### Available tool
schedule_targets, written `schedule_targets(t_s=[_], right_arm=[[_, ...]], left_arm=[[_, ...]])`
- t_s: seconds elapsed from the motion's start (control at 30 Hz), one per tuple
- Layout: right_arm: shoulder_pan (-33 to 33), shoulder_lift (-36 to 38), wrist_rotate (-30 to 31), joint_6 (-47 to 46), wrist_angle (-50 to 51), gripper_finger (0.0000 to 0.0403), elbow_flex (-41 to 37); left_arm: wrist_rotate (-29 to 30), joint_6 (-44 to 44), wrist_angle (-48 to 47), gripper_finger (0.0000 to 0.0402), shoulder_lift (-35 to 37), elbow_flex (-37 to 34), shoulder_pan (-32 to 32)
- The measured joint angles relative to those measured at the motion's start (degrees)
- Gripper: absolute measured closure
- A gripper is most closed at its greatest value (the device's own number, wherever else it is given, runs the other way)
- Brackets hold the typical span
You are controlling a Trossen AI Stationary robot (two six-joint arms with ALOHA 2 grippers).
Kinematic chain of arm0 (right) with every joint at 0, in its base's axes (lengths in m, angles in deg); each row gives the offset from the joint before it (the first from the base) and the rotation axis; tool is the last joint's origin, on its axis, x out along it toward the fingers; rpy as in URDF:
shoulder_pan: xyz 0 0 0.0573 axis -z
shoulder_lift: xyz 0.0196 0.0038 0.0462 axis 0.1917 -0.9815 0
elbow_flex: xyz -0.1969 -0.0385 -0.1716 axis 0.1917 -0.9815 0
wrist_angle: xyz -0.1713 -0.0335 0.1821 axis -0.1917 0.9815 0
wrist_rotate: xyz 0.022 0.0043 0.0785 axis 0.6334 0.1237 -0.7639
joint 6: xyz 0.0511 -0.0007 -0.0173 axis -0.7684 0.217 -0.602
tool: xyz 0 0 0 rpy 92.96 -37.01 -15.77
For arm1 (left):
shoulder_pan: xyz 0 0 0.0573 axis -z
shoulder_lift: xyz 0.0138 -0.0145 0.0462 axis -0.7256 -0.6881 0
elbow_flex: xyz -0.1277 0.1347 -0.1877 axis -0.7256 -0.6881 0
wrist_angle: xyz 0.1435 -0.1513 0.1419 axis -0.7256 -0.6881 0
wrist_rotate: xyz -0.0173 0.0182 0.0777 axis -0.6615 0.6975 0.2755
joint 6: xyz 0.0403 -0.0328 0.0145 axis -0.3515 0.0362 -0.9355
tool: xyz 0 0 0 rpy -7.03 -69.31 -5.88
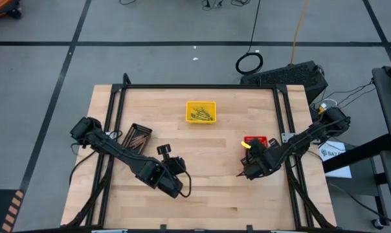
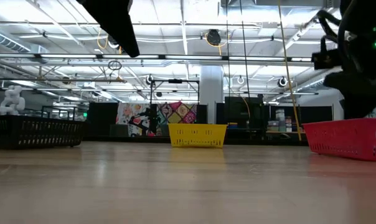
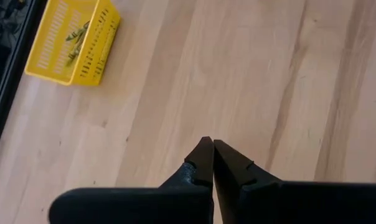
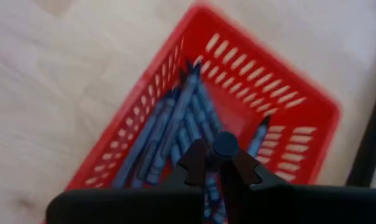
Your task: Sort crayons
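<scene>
Black tray (image 1: 136, 136), left: brown crayons (image 1: 138, 138) in it, sorted by colour.
Left gripper (image 3: 212, 144) over bare table (image 1: 208, 188), fingers pinched together, holding nothing; looks idle.
Yellow tray (image 1: 201, 111), centre back: yellow crayons (image 1: 201, 116) inside.
Right gripper (image 4: 213, 163) above red tray (image 4: 281, 99), fingers nipped on blue crayon (image 4: 225, 144), likely for dropping among blue crayons (image 4: 175, 124) there.

You have blue crayons (image 4: 175, 127) heaped lengthwise in the red tray (image 4: 281, 99), yellow crayons (image 1: 202, 115) lying jumbled in the yellow tray (image 1: 190, 107), and brown crayons (image 1: 139, 136) side by side in the black tray (image 1: 131, 127).
</scene>
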Motion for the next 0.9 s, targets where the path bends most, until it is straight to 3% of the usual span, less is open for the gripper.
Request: schedule_targets(t_s=[0.07, 0.2, 0.63, 0.9], right_arm=[[0.5, 0.1, -2.5, 0.6, -2.5, 0.0399, -1.5], [0.7, 0.1, -1.7, 1.4, -6.1, 0.0399, -3.2], [0.7, 1.7, 0.4, 1.1, -6.5, 0.0398, -2.7], [0.7, 4.5, -1.1, 7.4, -5.5, 0.0384, 0.4]], left_arm=[[0.0, 0.0, 0.0, 0.0394, 0.0, 0.0, 0.0], [0.1, 0.0, 0.0, 0.0394, 0.0, 0.0, 0.0], [0.1, 0.0, 0.3, 0.0394, 0.0, 0.0, 0.0], [0.1, 0.0, 0.3, 0.0394, 0.0, 0.0, 0.0]])
